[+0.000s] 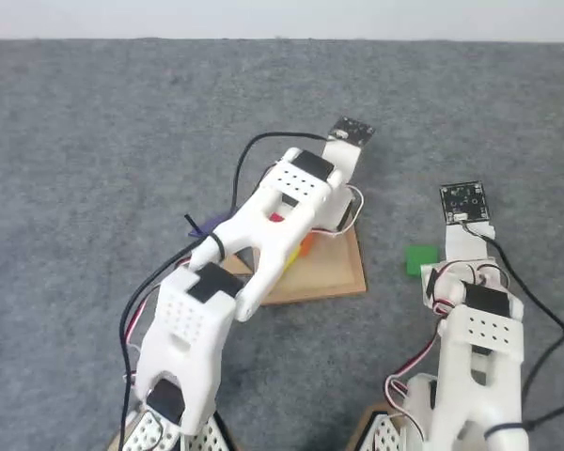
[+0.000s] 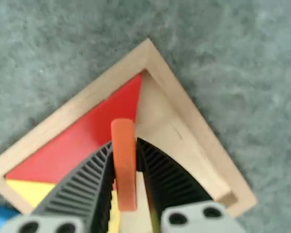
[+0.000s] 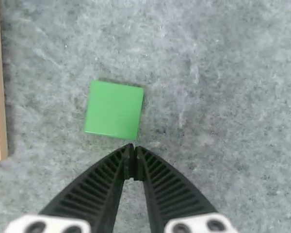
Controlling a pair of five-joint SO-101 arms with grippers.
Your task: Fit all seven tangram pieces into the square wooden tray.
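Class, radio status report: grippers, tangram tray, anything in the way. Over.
Left gripper shut on orange piece over wooden tray. Red piece, yellow piece seated. Right gripper shut, empty, by green square on carpet. Tray corner unobstructed.

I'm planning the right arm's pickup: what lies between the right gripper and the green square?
A narrow strip of bare grey carpet, nothing else; the right wrist view shows the shut right gripper just short of the green square.
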